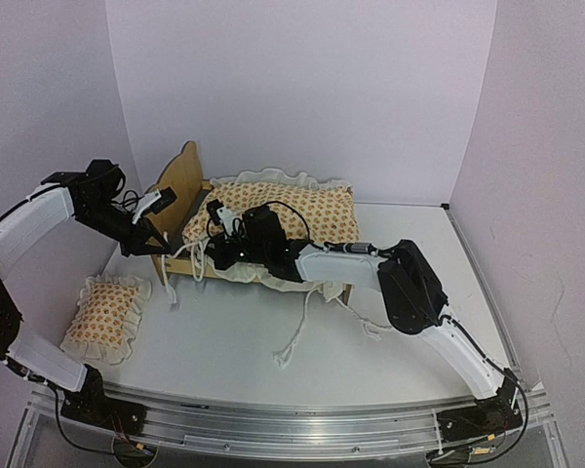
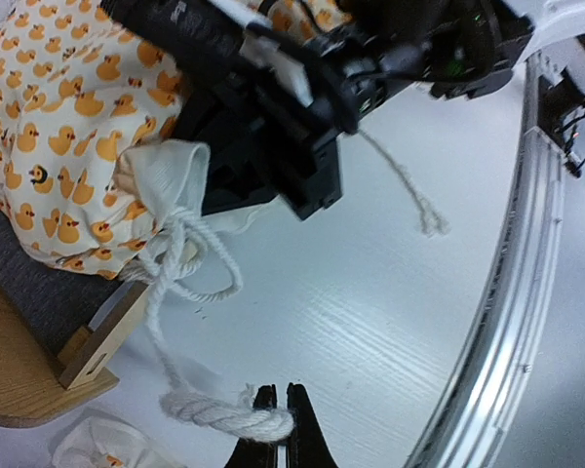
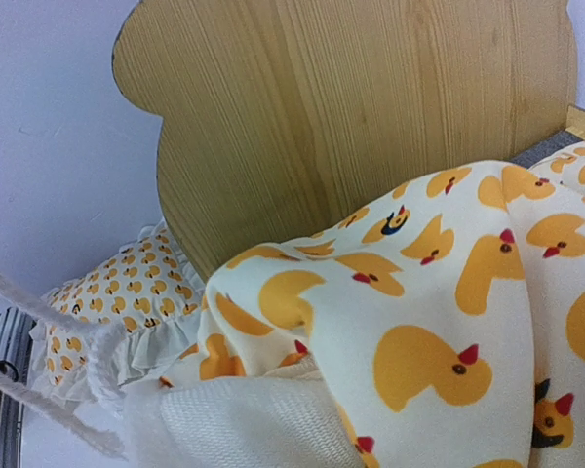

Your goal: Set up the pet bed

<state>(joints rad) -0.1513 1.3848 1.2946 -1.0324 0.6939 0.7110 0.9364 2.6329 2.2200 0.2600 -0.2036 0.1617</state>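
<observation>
The pet bed stands at the back left, its tall scalloped wooden headboard upright. A duck-patterned cushion lies over its frame, and the grey base shows under the cushion's corner. My left gripper is shut on the end of a white cord tie that runs up to that corner. My right gripper is pressed into the cushion's near left edge. The cushion fabric hides its fingers in the right wrist view.
A small matching ruffled pillow lies on the table left of the bed. More loose cord ties trail over the white table in front of the bed. A metal rail runs along the near edge.
</observation>
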